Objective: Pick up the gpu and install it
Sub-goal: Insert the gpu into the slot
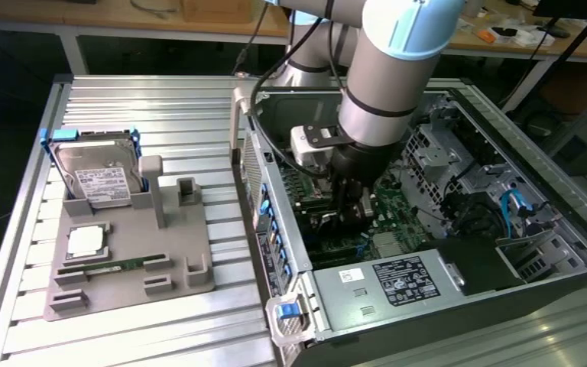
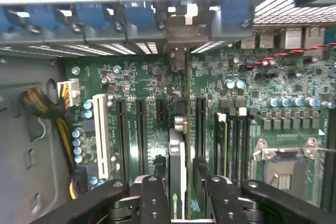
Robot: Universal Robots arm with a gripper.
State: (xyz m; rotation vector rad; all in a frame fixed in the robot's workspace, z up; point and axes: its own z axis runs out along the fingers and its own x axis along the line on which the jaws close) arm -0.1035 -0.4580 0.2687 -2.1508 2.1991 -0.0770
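Note:
The gpu [image 2: 177, 150] stands on edge in a slot of the green motherboard [image 2: 147, 77]. Its silver bracket [image 2: 178, 30] meets the case's rear wall. My gripper [image 2: 181, 187] straddles the card's near end. One black finger [image 2: 155, 192] sits on each side, with a narrow gap to the card, so the jaws are open and hold nothing. In the exterior view the gripper [image 1: 353, 218] reaches down into the open computer case [image 1: 273, 222], over the middle of the board.
On the exterior view's left, a grey holder [image 1: 186, 283] carries a hard drive [image 1: 98, 172], a green memory stick [image 1: 120, 265] and a square chip [image 1: 86, 241]. Inside the case are the power supply [image 1: 400, 279], yellow cables [image 2: 39, 103] and the CPU socket [image 2: 286, 166].

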